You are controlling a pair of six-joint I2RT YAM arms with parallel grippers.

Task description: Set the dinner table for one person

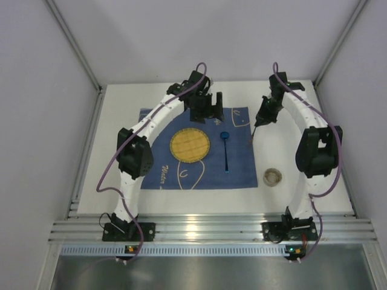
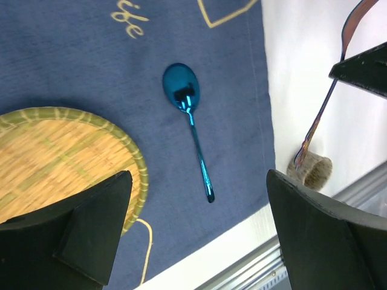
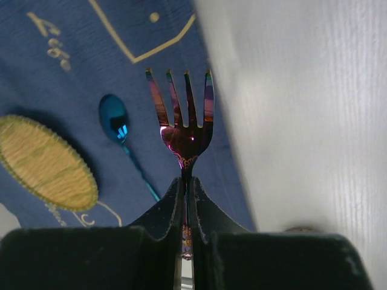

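White arms (image 1: 154, 118) are trailing purple cables (image 1: 110, 162), with joint housings (image 1: 134, 154), left gripper (image 2: 198, 175) and right gripper (image 3: 188, 181) all showing black.

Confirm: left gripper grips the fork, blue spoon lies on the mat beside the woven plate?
No: the right gripper grips the fork, seen in the right wrist view. The blue spoon does lie on the mat beside the woven plate.

Even overhead light glares off the metal rail (image 1: 193, 232); the right wrist view blurs the dinner table (image 3: 314, 121).
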